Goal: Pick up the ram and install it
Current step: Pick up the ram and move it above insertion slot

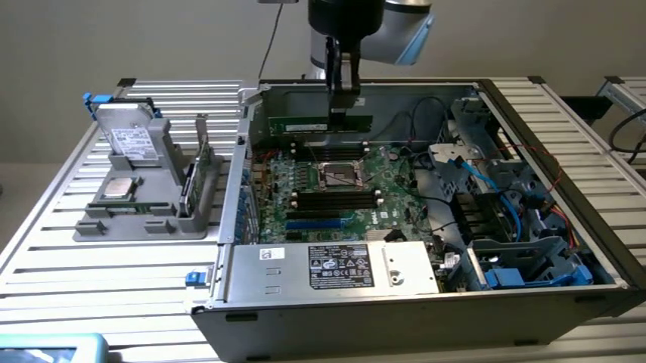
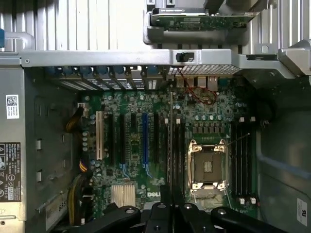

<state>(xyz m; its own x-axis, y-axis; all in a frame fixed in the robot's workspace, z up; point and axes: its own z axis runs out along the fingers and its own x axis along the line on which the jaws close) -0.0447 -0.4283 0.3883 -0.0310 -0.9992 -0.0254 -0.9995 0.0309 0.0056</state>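
Over the motherboard (image 1: 389, 181), the gripper (image 1: 340, 113) grips the ram (image 1: 298, 122) at its middle, closed on it.

My arm (image 1: 353, 30) runs out of frame above the jaws. Where they pinch the ram (image 1: 308, 122), its middle is hidden from me, but its lower edge is clear of the motherboard (image 1: 392, 175).

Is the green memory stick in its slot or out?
Out. The ram hangs edge-down, gripped by the claw, above the motherboard, not pushed into a slot.
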